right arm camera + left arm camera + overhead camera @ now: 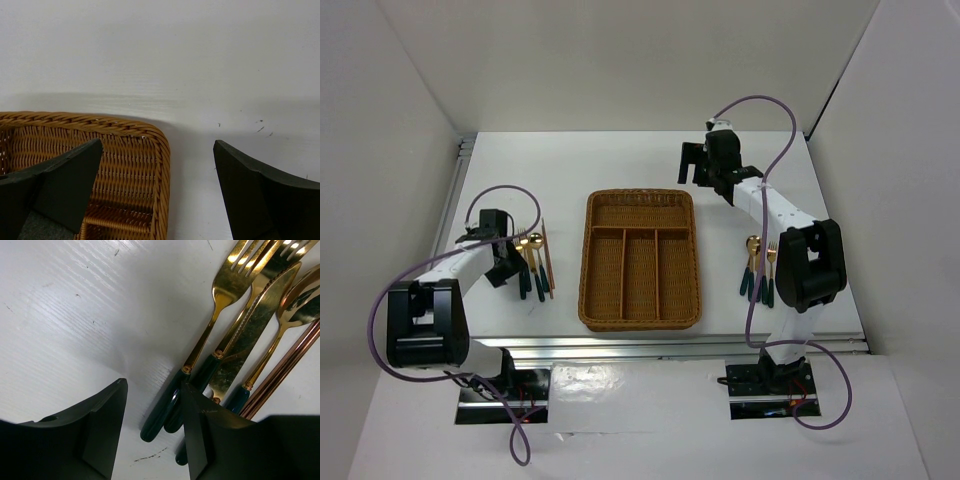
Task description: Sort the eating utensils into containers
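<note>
I see only bare weave in the wicker tray (589,260) slots. My left gripper (155,385) straddles a fork handle (165,407) with its jaws apart, and my right gripper (157,144) gapes wide.

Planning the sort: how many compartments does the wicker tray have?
4 in the wicker tray: one crosswise slot at its far end, three long slots side by side on the near side: left slot, middle slot, right slot. None hidden.

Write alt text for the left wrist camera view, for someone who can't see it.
The left pincer, jaws apart, sits low over a white table with the dark green handle of a gold fork in its gap. Beside the fork lie a gold knife, a gold spoon and reddish-brown chopsticks.
</note>
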Available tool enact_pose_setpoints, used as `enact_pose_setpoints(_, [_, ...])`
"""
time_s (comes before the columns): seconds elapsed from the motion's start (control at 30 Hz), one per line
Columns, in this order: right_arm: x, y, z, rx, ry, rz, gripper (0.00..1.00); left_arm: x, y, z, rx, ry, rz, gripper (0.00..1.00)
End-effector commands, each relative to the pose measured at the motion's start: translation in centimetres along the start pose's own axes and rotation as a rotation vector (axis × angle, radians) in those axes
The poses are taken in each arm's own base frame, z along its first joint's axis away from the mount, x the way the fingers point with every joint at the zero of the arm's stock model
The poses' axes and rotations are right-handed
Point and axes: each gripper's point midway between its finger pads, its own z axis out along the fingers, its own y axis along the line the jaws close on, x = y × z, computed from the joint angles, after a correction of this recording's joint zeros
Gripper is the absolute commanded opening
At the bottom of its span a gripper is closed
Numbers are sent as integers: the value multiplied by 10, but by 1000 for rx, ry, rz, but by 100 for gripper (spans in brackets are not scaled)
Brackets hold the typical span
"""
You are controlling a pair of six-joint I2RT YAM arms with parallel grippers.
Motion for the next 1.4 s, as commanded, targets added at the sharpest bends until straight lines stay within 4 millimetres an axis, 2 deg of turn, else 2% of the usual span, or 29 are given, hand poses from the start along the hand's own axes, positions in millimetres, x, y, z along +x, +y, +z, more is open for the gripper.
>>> enact_pose_setpoints(0.0, [-16,-2,1,20,-38,7,100,-16,-7,-2,1,-36,3,60])
enact_pose_setpoints(0.3, [-5,-6,5,37,-11,4,100,-10,-18,4,-26,-26,64,56])
enact_pose_setpoints(0.33, [-5,-6,5,37,-11,4,100,-4,-19,5,-32,-10,80,56])
enact_pose_setpoints(0.6, [3,-8,9,42,8,1,100,0,-18,9,-49,0,94,56])
enact_pose_setpoints(0.67, [7,-9,12,45,17,0,100,1,-17,11,-57,11,98,48])
enact_pose_setpoints(1.0, [6,-10,12,54,14,0,100,9,-12,22,-102,53,104,33])
enact_pose_setpoints(1.1, [6,-10,12,54,14,0,100,9,-12,22,-102,53,105,23])
enact_pose_setpoints(1.3, [2,-9,11,51,6,1,100,13,-10,21,-113,66,89,17])
enact_pose_setpoints(1.37, [4,-10,11,54,14,0,100,4,-12,12,-101,36,82,16])
